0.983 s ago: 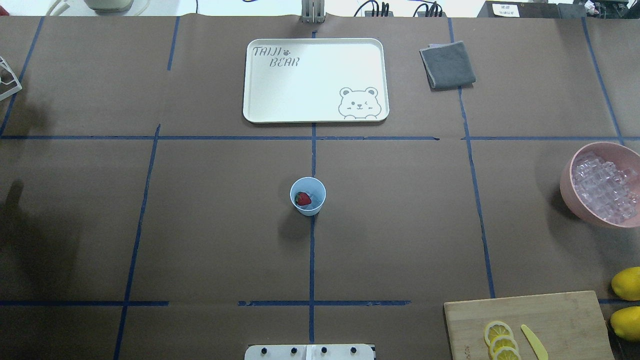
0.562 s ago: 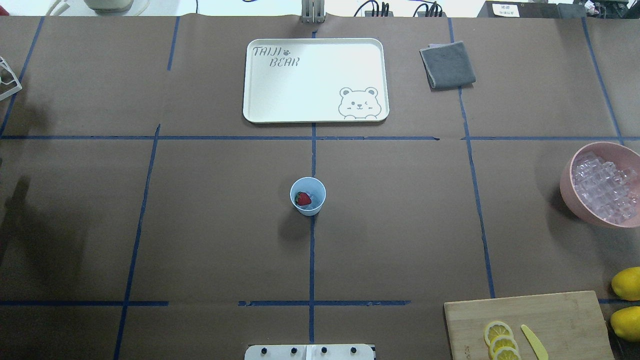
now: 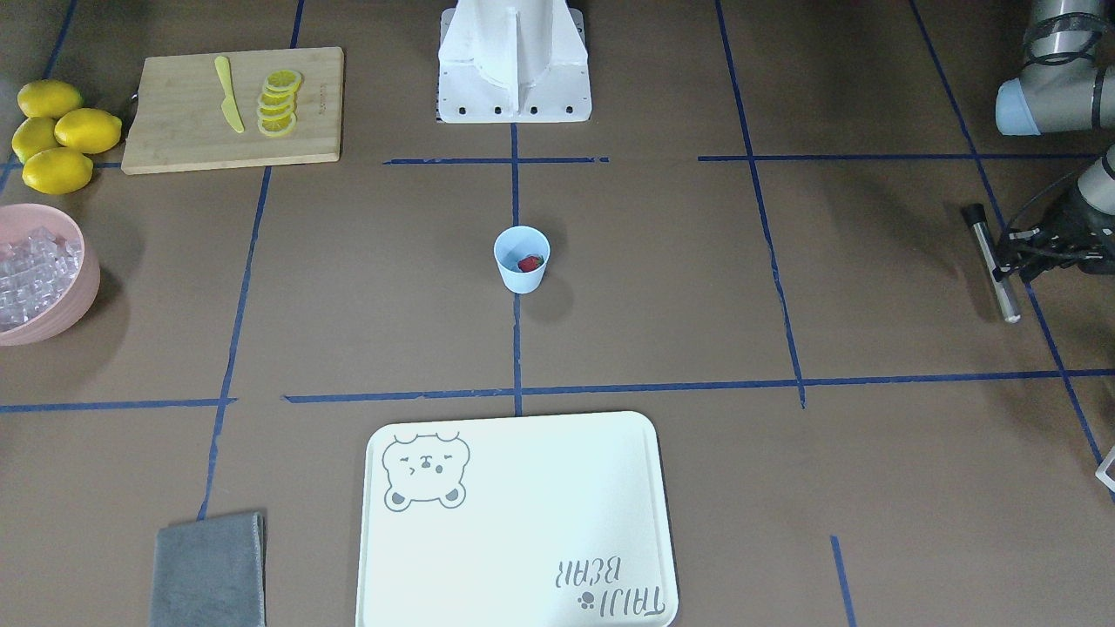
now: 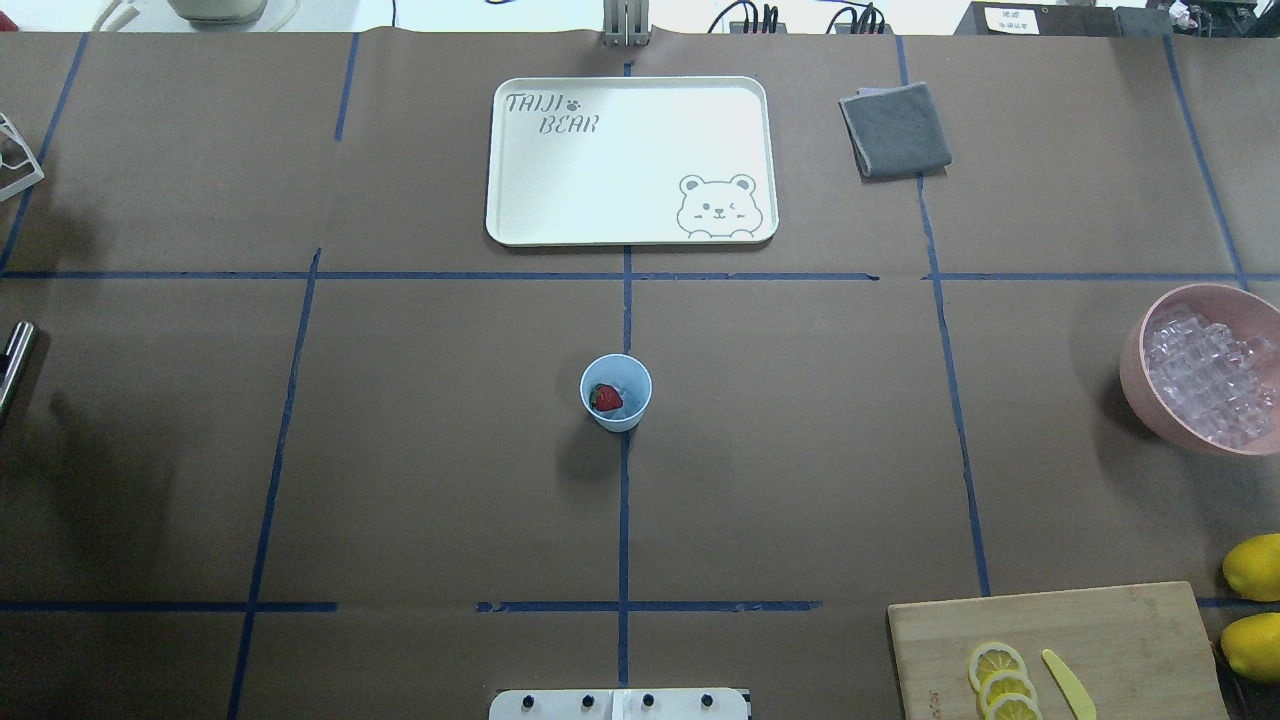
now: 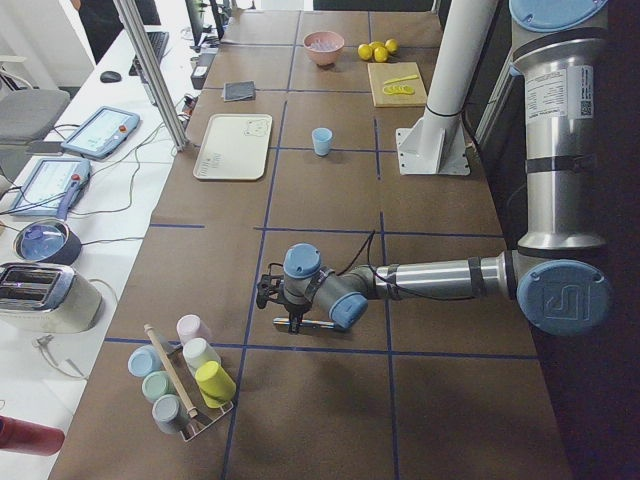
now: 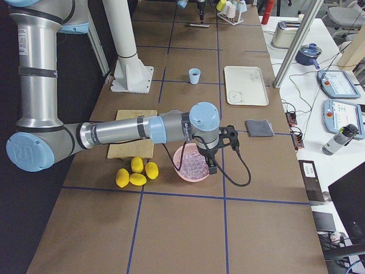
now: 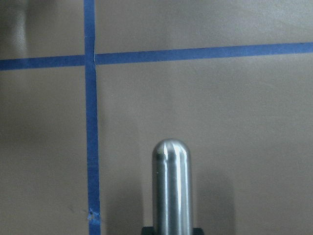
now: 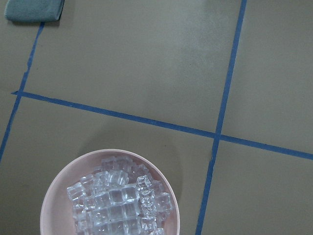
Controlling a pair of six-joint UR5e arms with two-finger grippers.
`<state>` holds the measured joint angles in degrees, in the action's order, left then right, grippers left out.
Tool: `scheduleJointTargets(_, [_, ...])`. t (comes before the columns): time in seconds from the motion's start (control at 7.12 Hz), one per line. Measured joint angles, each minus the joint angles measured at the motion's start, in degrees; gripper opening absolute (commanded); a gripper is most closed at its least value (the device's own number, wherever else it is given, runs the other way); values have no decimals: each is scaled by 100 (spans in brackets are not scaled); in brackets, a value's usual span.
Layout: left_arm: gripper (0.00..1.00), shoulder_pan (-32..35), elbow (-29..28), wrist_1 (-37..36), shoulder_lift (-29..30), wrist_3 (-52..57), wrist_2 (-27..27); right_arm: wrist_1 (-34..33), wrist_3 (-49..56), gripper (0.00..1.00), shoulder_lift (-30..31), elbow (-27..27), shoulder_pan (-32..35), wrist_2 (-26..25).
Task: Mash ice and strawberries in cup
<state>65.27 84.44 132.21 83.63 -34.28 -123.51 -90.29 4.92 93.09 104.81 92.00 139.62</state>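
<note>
Front-facing view: the cup stood upright at the middle of the table, with the strawberry inside it. At the right edge, your left gripper was opening around a metal rod, well apart from the cup. At the left edge, a pink bowl held the ice.

Overhead view: only the rod's end showed, at the left edge. The berry lay against the cup's left inner wall.

Left side view: the near arm reached low over the table, with the rod level between its opening fingers.

Right side view: the right gripper hung over the bowl. It was wide open.

Left wrist view: the rod's rounded tip pointed across brown paper.

Right wrist view: the bowl of ice lay below, and a grey cloth showed at the top left corner.
</note>
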Motion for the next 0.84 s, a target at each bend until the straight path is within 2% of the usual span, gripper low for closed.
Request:
scheduleJointTargets(0.28, [100,2,18,-9,9,1,212,0,0,99,-9,7,2,-11])
scheduleJointTargets(0.56, [100,42,115,-213,7,140,-10,20,4,99,-9,25,2,-169])
scheduleJointTargets(0.7, [100,240,310,-617,5,532,-238,36,0,99,-17,37,2,-292])
scheduleJointTargets(0.84, [100,617,661,-1373,10,1196,-385,43,-5,99,-23,41,2,-340])
